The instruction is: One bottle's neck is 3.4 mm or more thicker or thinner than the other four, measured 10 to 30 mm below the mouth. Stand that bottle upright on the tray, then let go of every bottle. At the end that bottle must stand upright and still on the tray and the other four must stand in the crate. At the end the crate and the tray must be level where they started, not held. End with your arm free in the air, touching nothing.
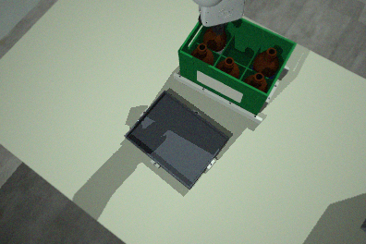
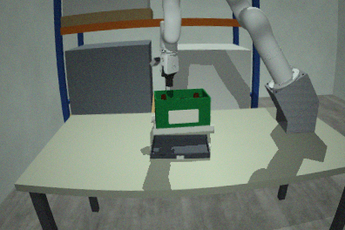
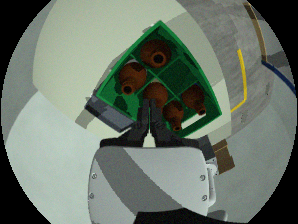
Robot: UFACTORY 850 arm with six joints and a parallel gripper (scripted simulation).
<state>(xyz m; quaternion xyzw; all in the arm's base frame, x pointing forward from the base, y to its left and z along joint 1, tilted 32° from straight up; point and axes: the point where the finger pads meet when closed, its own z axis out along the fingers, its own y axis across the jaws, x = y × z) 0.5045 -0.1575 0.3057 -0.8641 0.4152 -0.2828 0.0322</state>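
The green crate (image 1: 222,90) (image 2: 161,116) (image 3: 128,56) holds five brown bottles: front left (image 1: 202,55) (image 3: 173,112), front middle (image 1: 229,67) (image 3: 156,93), front right (image 1: 256,83) (image 3: 132,76), back left (image 1: 213,41) (image 3: 194,96) and back right (image 1: 266,63) (image 3: 156,52). The back middle compartment is empty. My gripper (image 2: 169,91) (image 3: 149,106) is shut with nothing between its fingers, above the crate's left part. In the wrist view its tips cover the mouth of the front middle bottle. The dark tray (image 1: 145,150) (image 2: 179,154) stands in front of the crate, with no bottle on it.
A white rail (image 1: 217,97) (image 2: 185,130) runs along the crate's front, between crate and tray. Small white fittings (image 1: 212,163) sit at the tray's edges. A rack with a big grey box (image 2: 109,79) stands behind the table (image 2: 100,153).
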